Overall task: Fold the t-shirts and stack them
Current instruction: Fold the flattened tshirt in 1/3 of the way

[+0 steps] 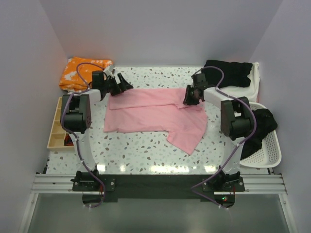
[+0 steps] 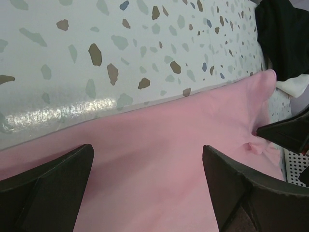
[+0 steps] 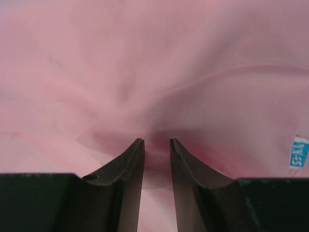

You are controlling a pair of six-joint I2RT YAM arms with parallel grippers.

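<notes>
One pink t-shirt (image 1: 150, 114) fold, apparently inside the right hand (image 3: 156, 143).

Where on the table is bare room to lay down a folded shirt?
Two bare strips: the near one, between the pink shirt and the arm bases, and a narrower far one, between the orange cloth and the black shirt. Crowded: the middle, the left edge with the wooden tray, the right edge with the basket.
</notes>
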